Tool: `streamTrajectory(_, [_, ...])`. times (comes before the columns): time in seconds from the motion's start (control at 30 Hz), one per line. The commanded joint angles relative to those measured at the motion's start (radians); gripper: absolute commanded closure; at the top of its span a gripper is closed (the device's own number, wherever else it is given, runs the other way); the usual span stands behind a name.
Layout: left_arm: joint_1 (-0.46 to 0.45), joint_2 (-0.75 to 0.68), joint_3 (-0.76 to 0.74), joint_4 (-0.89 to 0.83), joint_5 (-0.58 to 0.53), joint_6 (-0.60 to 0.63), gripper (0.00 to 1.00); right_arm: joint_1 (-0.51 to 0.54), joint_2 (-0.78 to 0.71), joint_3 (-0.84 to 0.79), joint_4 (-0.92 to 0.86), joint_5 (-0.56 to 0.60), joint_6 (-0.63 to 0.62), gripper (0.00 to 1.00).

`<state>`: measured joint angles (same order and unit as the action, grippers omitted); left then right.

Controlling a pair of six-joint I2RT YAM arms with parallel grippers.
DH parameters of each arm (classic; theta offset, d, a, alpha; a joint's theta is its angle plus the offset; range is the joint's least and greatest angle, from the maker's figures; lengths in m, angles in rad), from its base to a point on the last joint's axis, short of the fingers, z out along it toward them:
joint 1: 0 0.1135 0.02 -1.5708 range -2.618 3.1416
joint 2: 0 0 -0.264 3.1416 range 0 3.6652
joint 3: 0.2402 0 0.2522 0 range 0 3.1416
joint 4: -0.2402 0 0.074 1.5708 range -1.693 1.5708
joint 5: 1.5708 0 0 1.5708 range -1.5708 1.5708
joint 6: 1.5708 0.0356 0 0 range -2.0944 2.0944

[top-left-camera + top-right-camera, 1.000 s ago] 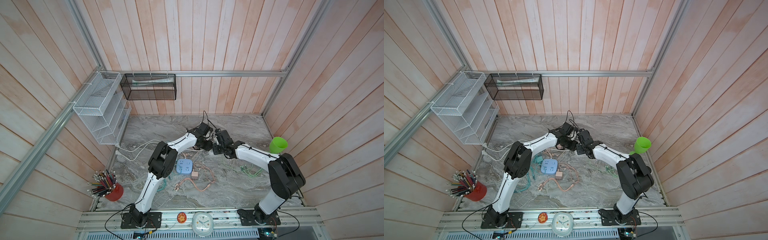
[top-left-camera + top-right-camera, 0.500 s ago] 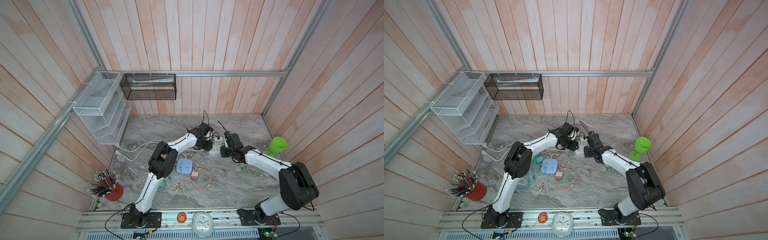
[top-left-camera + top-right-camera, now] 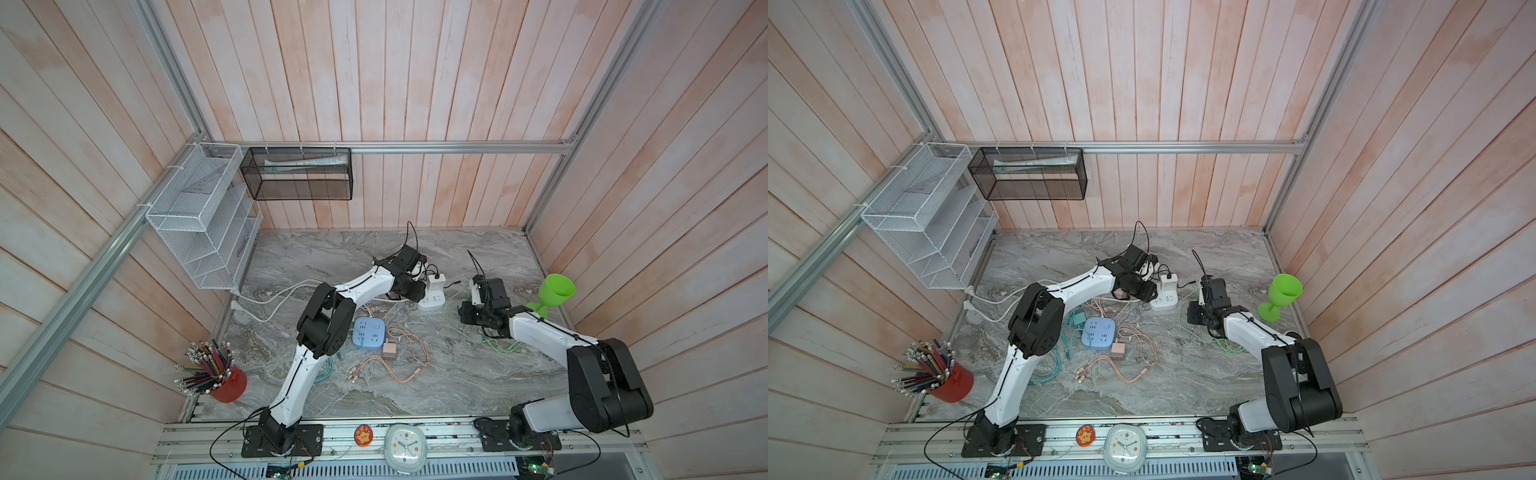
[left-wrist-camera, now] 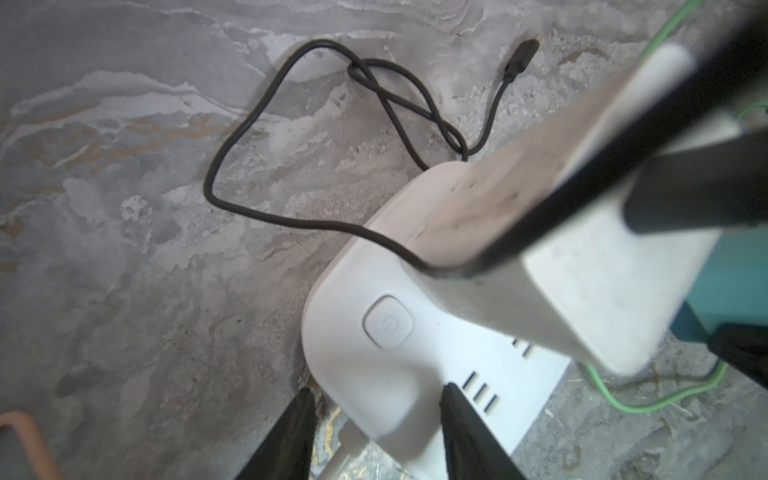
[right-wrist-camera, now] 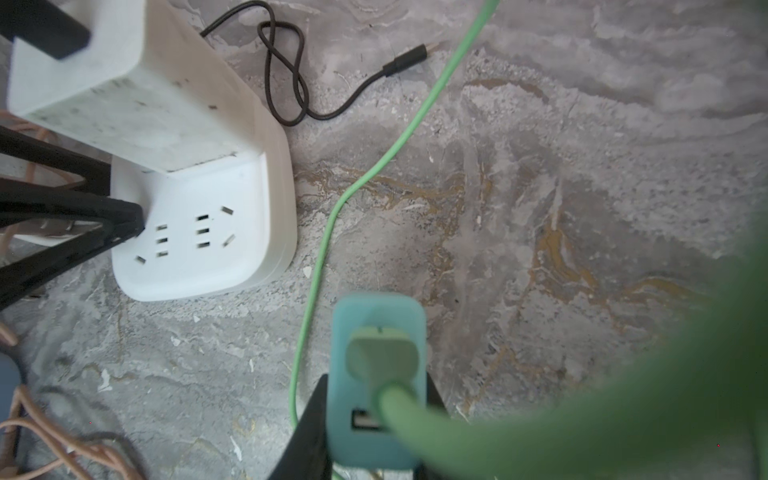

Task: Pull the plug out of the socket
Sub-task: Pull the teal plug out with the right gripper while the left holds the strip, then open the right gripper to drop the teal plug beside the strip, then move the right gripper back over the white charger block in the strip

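Teal plug (image 5: 376,386) is out, clamped in the right tool (image 5: 374,415), right of the white socket (image 5: 199,232) that the left tool (image 4: 374,419) pinches.

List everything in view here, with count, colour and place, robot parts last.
power strip: 1, white, table middle, left fingers around its end
charger: 1, white, plugged into that strip, black cable attached
plug: 1, teal, green cable attached, off the strip, in the right gripper
blue socket block: 1, near the left arm
pink cables: a tangle, front of table
goblet: 1, green, right edge
pencil cup: 1, red, front left
wire rack: 1, white, left wall
mesh basket: 1, black, back wall
clock: 1, white, front rail
left gripper: on the strip
right gripper: shut on the plug
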<state>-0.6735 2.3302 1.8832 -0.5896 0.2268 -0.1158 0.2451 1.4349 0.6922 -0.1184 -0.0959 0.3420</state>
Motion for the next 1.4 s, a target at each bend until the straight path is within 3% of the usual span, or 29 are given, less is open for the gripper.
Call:
streamTrajectory(0.0, [-0.012,0.087,-0.050,-0.095,-0.070,0.033,0.49,-0.033,-0.022,-0.033,0.066,-0.115,0.038,0.98])
streamTrajectory(0.2, [-0.011,0.086,-0.059,-0.095,-0.072,0.033,0.49,-0.093,-0.009,-0.074,0.125,-0.234,0.081,0.93])
streamTrajectory(0.3, [-0.011,0.082,-0.069,-0.089,-0.074,0.033,0.49,-0.114,-0.004,-0.082,0.132,-0.260,0.094,0.82])
streamTrajectory(0.37, [-0.011,0.080,-0.073,-0.087,-0.072,0.032,0.49,-0.124,0.001,-0.076,0.111,-0.251,0.090,0.69])
streamTrajectory(0.53, [-0.011,0.078,-0.073,-0.088,-0.076,0.033,0.49,-0.133,-0.023,-0.063,0.077,-0.203,0.104,0.57])
streamTrajectory(0.67, [-0.011,0.078,-0.070,-0.087,-0.075,0.032,0.49,-0.135,-0.053,-0.050,0.045,-0.162,0.115,0.48])
streamTrajectory(0.93, [-0.011,0.078,-0.070,-0.086,-0.077,0.032,0.49,-0.134,-0.121,-0.024,0.019,-0.120,0.103,0.42])
streamTrajectory(1.13, [-0.011,0.078,-0.072,-0.088,-0.079,0.033,0.49,-0.020,-0.151,-0.018,0.060,0.011,0.045,0.31])
streamTrajectory(1.37, [-0.011,0.078,-0.079,-0.089,-0.076,0.033,0.49,0.100,-0.088,0.007,0.150,0.091,0.003,0.28])
